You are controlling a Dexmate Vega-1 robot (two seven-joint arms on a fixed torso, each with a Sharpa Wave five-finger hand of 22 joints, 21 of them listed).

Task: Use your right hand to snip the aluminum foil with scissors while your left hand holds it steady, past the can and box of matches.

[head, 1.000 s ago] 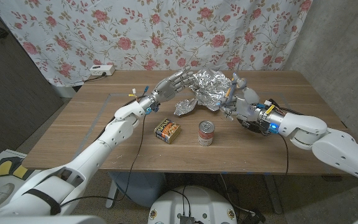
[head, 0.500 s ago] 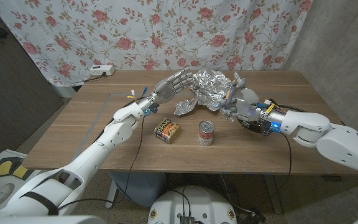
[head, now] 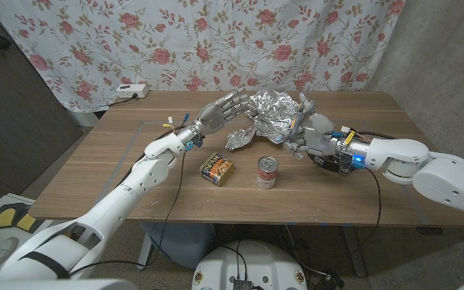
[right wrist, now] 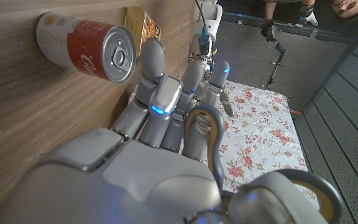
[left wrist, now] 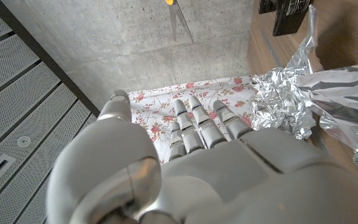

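Left hand (head: 220,110), fingers extended and slightly apart, hovers near the crumpled foil (head: 268,115) at the table's (head: 119,161) far middle. Spam tin (head: 217,169) and can (head: 267,172) stand nearer. Right hand (head: 308,129) grips scissors (head: 296,121) near the foil.

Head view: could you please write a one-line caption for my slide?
Right hand holds scissors at crumpled foil, left hand at its other side, beyond can and Spam tin.
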